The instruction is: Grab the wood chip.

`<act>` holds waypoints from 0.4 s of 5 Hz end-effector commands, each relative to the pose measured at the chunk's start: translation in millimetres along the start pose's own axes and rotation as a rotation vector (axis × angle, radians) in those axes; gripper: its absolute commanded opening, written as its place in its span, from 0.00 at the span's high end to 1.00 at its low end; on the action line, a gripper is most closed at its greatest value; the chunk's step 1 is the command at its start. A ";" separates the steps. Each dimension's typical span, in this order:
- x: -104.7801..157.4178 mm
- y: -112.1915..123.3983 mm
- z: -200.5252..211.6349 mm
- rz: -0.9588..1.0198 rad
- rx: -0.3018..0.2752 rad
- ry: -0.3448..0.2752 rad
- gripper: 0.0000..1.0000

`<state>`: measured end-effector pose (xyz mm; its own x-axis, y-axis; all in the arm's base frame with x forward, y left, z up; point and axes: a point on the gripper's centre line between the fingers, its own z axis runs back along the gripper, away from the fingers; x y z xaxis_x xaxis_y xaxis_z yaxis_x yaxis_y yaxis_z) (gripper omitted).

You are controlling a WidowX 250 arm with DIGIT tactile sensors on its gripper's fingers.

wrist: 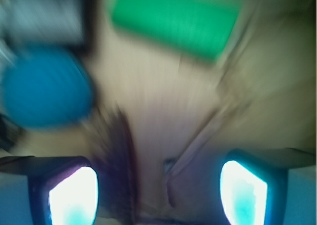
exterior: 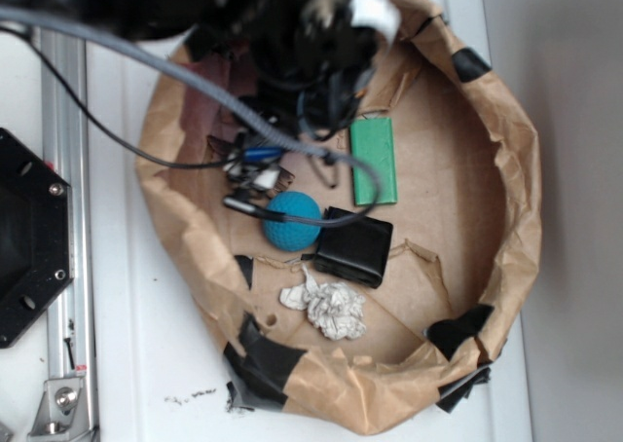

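We see a paper-walled ring (exterior: 506,169) on the counter (exterior: 146,364). Inside it: block (exterior: 374,160) at the back, ball (exterior: 292,219) left of the box (exterior: 352,246), crumpled wad (exterior: 329,306) in front of both. The arm overhangs the back-left part.

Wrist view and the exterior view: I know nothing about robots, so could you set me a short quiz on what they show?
1. True or false: the gripper is shut on the wood chip.
2. In the exterior view, what lies right next to the blue ball? A) a red cup B) the black box C) a spoon
3. Fill in: the green block lies in a tub whose wall is brown ____.

Key: 1 false, the fingers stand wide apart with the blurred chip on the floor between them; 2 B; 3 paper.
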<state>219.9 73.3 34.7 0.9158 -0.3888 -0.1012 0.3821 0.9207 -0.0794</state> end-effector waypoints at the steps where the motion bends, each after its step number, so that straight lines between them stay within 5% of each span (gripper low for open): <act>1: -17.9 19.0 -40.0 -0.096 0.068 0.080 0.00; 2: -17.6 18.2 -37.8 -0.072 0.077 0.092 1.00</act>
<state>213.7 85.5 16.2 0.8614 -0.4780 -0.1720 0.4828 0.8756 -0.0155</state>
